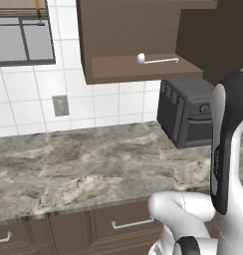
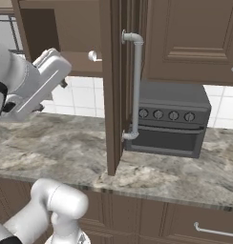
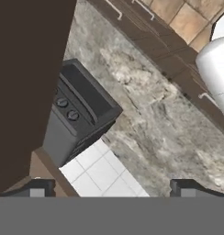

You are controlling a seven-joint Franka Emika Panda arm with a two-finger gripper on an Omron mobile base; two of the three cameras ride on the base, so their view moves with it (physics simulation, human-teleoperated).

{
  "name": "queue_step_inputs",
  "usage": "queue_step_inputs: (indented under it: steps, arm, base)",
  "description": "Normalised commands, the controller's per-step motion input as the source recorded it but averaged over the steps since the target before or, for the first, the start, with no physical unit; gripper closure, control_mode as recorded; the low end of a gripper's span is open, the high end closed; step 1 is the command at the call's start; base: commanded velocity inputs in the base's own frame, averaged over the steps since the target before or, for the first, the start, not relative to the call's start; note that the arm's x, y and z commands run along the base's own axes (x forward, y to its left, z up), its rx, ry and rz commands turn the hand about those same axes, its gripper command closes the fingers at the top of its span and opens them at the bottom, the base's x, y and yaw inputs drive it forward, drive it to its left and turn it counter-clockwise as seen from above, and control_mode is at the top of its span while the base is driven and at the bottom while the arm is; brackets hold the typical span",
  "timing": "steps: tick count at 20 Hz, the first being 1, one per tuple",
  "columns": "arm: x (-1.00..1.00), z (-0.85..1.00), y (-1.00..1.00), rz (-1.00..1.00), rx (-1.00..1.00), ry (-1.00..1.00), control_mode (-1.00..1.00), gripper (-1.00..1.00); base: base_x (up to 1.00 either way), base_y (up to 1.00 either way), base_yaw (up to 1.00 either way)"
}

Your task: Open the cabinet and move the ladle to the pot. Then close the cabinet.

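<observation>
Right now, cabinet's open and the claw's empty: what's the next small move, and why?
Probably bring the claw up and in toward the ladle. The cabinet door stands swung open, and the ladle lies flat on the cabinet's bottom shelf, bowl to the left and handle pointing right. The claw is open with nothing between its tips, and the hand view looks down at the counter and toaster oven, so the hand needs re-aiming first.

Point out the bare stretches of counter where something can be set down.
The counter is bare from the wall outlet to the toaster oven. It is tighter on the right, where the oven stands under the cabinet, whose shelf holds the ladle.
</observation>
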Motion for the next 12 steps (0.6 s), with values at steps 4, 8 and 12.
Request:
queue_step_inputs:
  steps: [4, 8, 12]
  arm:
    - [0.0, 0.01, 0.36, 0.42, -0.12, 0.04, -1.0, -1.0]
    - [0.03, 0.41, 0.3, 0.26, -0.05, 0.02, -1.0, -1.0]
    - [0.14, 0.6, 0.26, 0.1, -0.01, 0.03, -1.0, -1.0]
  base:
    - [0.0, 0.0, 0.0]
    - [0.0, 0.0, 0.0]
    - [0.0, 0.0, 0.0]
